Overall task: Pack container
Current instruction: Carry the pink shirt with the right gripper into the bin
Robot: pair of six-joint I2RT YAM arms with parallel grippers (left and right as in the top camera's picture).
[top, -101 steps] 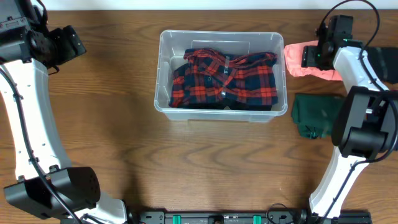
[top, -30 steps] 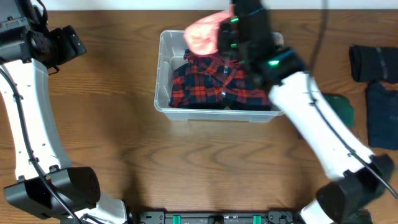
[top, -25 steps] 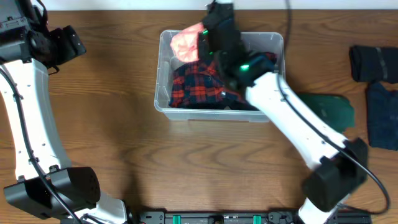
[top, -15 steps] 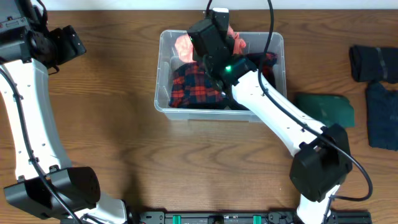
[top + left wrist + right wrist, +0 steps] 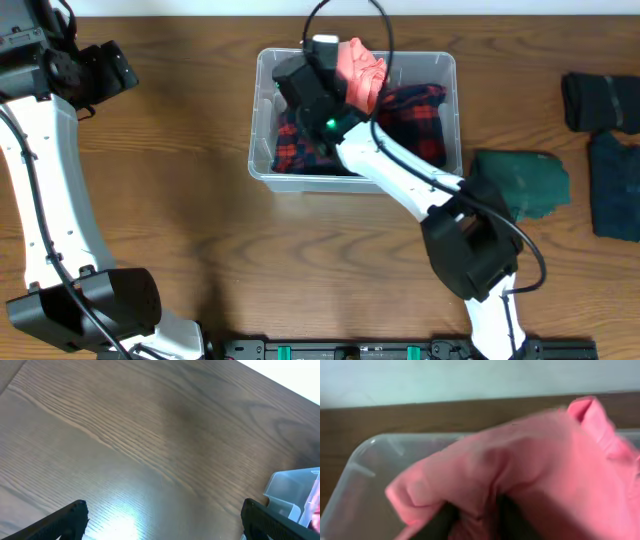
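The clear plastic container [image 5: 262, 120] stands at the table's upper middle with a red and navy plaid garment [image 5: 410, 120] lying in it. My right gripper [image 5: 345, 72] is shut on a pink garment [image 5: 360, 72] and holds it over the container's far side. In the right wrist view the pink garment [image 5: 520, 460] fills the frame, bunched between my fingers [image 5: 477, 517], with the container's wall [image 5: 365, 490] behind it. My left gripper [image 5: 160, 522] is open and empty over bare wood at the far left; a corner of the container [image 5: 292, 492] shows at its right edge.
A folded dark green garment [image 5: 520, 180] lies right of the container. Two dark navy folded garments [image 5: 605, 100] [image 5: 615, 185] lie at the right edge. The left arm [image 5: 40, 150] stands along the table's left side.
My right gripper carried the pink garment from the table's right side leftward over the container. In the last second it swung the garment from the far left part toward the far middle.
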